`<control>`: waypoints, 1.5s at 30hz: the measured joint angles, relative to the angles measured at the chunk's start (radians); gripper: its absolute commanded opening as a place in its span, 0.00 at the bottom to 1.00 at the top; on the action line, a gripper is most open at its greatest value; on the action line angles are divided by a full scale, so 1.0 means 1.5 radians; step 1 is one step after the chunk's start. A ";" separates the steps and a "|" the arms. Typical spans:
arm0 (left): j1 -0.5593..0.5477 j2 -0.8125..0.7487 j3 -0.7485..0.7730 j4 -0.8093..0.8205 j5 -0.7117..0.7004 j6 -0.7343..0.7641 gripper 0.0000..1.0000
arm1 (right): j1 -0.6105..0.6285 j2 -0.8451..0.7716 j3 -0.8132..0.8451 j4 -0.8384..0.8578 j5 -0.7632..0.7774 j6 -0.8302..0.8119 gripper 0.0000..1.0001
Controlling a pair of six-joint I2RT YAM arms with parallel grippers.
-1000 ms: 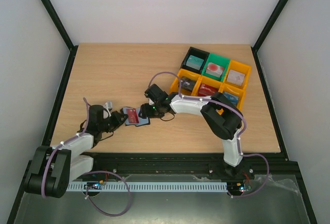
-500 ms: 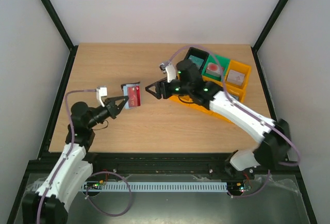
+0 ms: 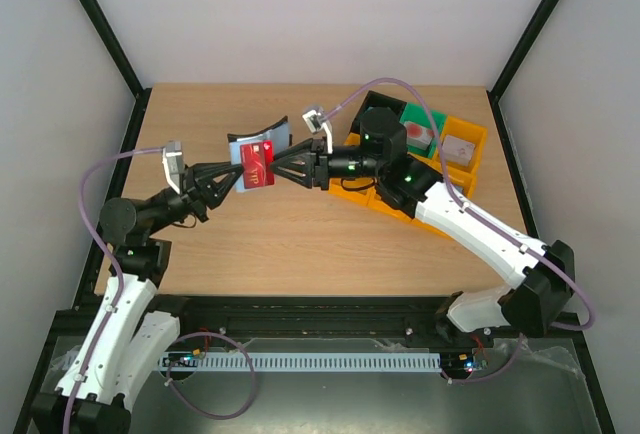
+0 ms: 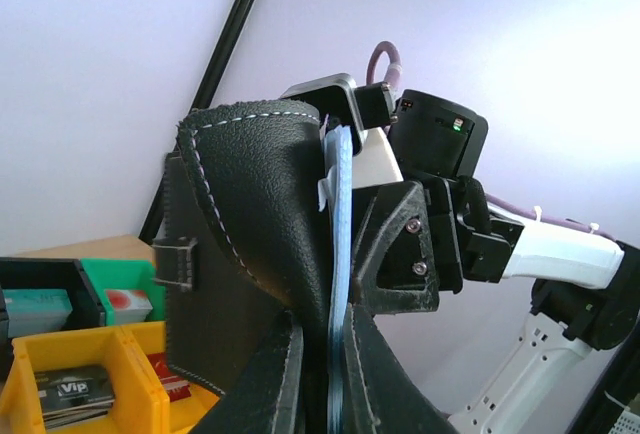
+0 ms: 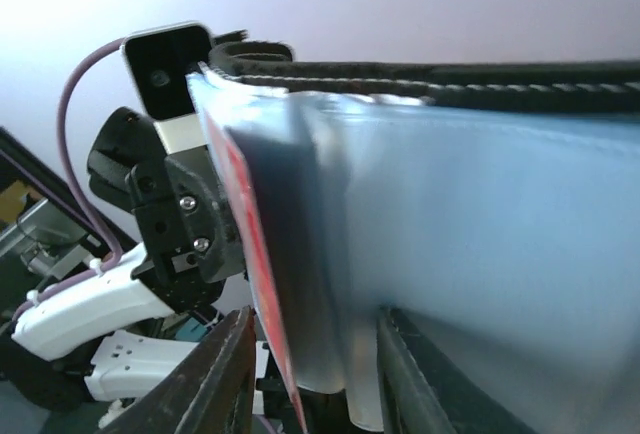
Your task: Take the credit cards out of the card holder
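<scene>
The writing that could be read was "Vip", in white on a dark card (image 4: 72,390) lying in a yellow bin (image 4: 125,349) at the lower left of the left wrist view. The white marks on the red card (image 3: 257,162) also read "VIP" from above. The wallet (image 3: 256,142) hung in the air over the table (image 3: 300,244), between the 2 arms and well left of the bins. It was spread open and bowed, with its black back curving over the top. Close up, the wallet (image 4: 250,214) was black, grained like leather, with pale stitching along its edge and a small tab (image 4: 178,259) on its side. A thin blue-grey inner leaf stood edge-on beside that black cover. From the right wrist the inner face (image 5: 480,254) looked smooth, glossy and blue-grey under the dark stitched rim. The red card (image 5: 250,224) stood edge-on at its left, tucked against the pocket. The left gripper (image 3: 232,178) was clamped on the wallet's lower left edge, and its fingers (image 4: 275,374) pressed the black cover and blue leaf together. The right gripper (image 3: 282,168) met the wallet from the right at the red card. Its fingers (image 5: 225,374) straddled the lower edge of the card and pocket, but they stood slightly apart and had not yet pinched it. A green bin (image 3: 428,119) and a black bin (image 3: 372,104) stood at the far right of the table.
</scene>
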 measured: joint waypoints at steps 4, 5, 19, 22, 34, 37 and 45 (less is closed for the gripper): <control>0.000 0.004 0.001 0.001 0.002 -0.005 0.02 | 0.012 0.006 0.000 0.033 -0.012 0.021 0.07; 0.000 0.005 0.001 0.001 0.002 -0.005 0.02 | 0.017 0.008 0.000 0.046 -0.017 0.033 0.02; -0.001 -0.004 0.002 -0.049 -0.015 -0.002 0.02 | -0.011 -0.001 -0.003 0.023 -0.011 0.015 0.02; 0.000 -0.003 0.002 -0.057 -0.020 -0.003 0.02 | -0.047 -0.026 -0.004 -0.015 0.003 -0.005 0.02; 0.037 -0.019 -0.030 -0.293 -0.249 -0.006 0.02 | -0.327 -0.245 -0.246 -0.058 0.408 0.418 0.02; 0.047 -0.022 -0.069 -0.345 -0.293 -0.022 0.02 | -0.319 -0.304 -0.341 -0.078 0.522 0.566 0.02; 0.077 -0.063 -0.163 -0.415 -0.350 -0.064 0.02 | -0.318 -0.217 -0.374 -0.065 0.688 0.765 0.02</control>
